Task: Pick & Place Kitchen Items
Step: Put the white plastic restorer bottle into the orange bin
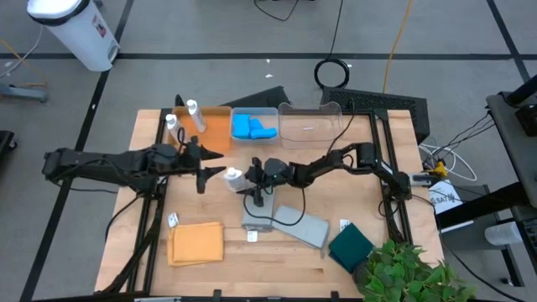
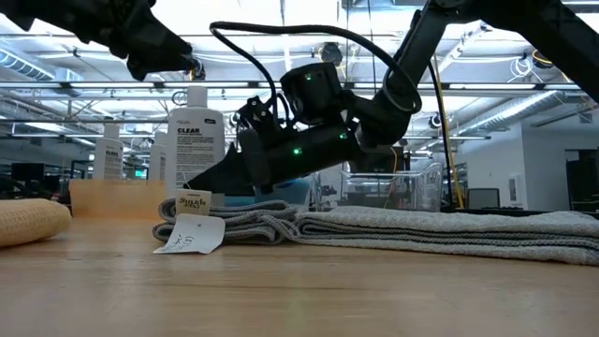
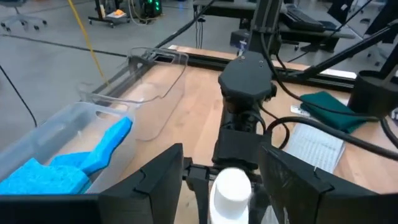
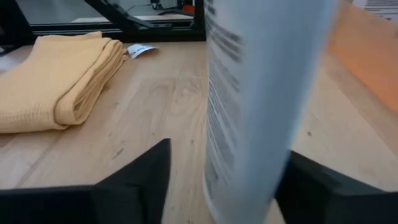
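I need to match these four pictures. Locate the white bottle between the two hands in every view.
High view: white bottle, table centre.
Low view: left of centre, labelled CLEAR.
Left wrist view: only its cap, bottom centre.
Right wrist view: close-up, filling the middle.
Shared landmark: orange cloth, except in the left wrist view.

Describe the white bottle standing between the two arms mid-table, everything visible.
The small white plastic bottle with a white cap stands upright on the wooden table, near its middle. Its label carries dark print, with the word CLEAR readable in the low view. The right end effector brackets its body, one dark finger on each side, closing in; contact cannot be confirmed. The left end effector sits beside it with fingers apart, cap showing between them. A folded grey cloth lies just beyond it.
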Motion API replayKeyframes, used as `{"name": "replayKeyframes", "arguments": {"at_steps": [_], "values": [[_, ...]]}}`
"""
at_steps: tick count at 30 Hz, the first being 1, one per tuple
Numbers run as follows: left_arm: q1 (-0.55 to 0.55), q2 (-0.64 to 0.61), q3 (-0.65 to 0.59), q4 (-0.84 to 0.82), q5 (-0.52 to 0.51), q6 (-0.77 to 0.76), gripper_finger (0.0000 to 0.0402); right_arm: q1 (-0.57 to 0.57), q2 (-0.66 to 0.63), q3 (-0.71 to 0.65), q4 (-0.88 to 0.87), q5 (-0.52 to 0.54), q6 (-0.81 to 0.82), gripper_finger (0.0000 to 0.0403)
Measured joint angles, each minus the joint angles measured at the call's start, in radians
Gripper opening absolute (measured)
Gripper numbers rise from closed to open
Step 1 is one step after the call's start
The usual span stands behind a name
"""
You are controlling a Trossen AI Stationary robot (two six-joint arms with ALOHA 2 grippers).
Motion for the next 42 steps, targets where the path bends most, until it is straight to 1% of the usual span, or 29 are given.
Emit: {"name": "replayKeyframes", "arguments": {"at_steps": [5, 9, 11, 13, 15, 18, 21, 23, 29, 32, 34, 37, 42], "values": [[0.0, 0.035, 0.0, 0.045, 0.039, -0.014, 0.0212, 0.002, 0.0, 0.0, 0.0, 0.001, -0.023, 0.0129], [0.0, 0.054, 0.014, 0.027, 0.076, -0.066, 0.0212, 0.002, 0.0, 0.0, 0.0, 0.001, -0.012, 0.0059], [0.0, 0.068, 0.036, -0.012, 0.109, -0.091, 0.0212, 0.002, 0.0, 0.0, -0.001, 0.0, -0.012, 0.0031], [-0.004, 0.089, 0.051, -0.052, 0.15, -0.104, 0.0211, 0.002, 0.0, 0.0, -0.001, 0.0, -0.012, 0.0014], [-0.015, 0.12, 0.052, -0.061, 0.168, -0.104, 0.0212, 0.002, 0.0, 0.0, -0.001, 0.0, -0.015, 0.001], [-0.029, 0.172, 0.052, -0.059, 0.166, -0.064, 0.0212, 0.002, 0.0, 0.0, -0.002, 0.0, -0.015, 0.0025], [-0.035, 0.212, 0.057, -0.043, 0.123, -0.024, 0.0212, 0.002, 0.0, -0.001, -0.001, 0.002, -0.011, 0.0043], [-0.035, 0.233, 0.063, -0.045, 0.095, -0.009, 0.0212, 0.001, 0.0, -0.001, -0.001, 0.003, -0.01, 0.0046], [-0.035, 0.258, 0.103, -0.07, 0.024, 0.04, 0.0212, 0.001, -0.002, -0.001, -0.018, 0.001, -0.018, 0.0033], [-0.033, 0.259, 0.121, -0.066, -0.029, 0.04, 0.0212, 0.002, -0.002, 0.0, -0.032, -0.001, -0.019, 0.003], [-0.034, 0.257, 0.124, -0.061, -0.046, 0.039, 0.0212, 0.002, -0.002, 0.0, -0.037, -0.002, -0.018, 0.003], [-0.034, 0.259, 0.124, -0.085, -0.032, 0.019, 0.0212, 0.004, -0.002, 0.0, -0.038, -0.002, -0.017, 0.0032], [-0.034, 0.287, 0.124, -0.105, 0.048, 0.008, 0.0212, 0.007, -0.002, 0.0, -0.036, 0.0, -0.02, 0.0029]]}}
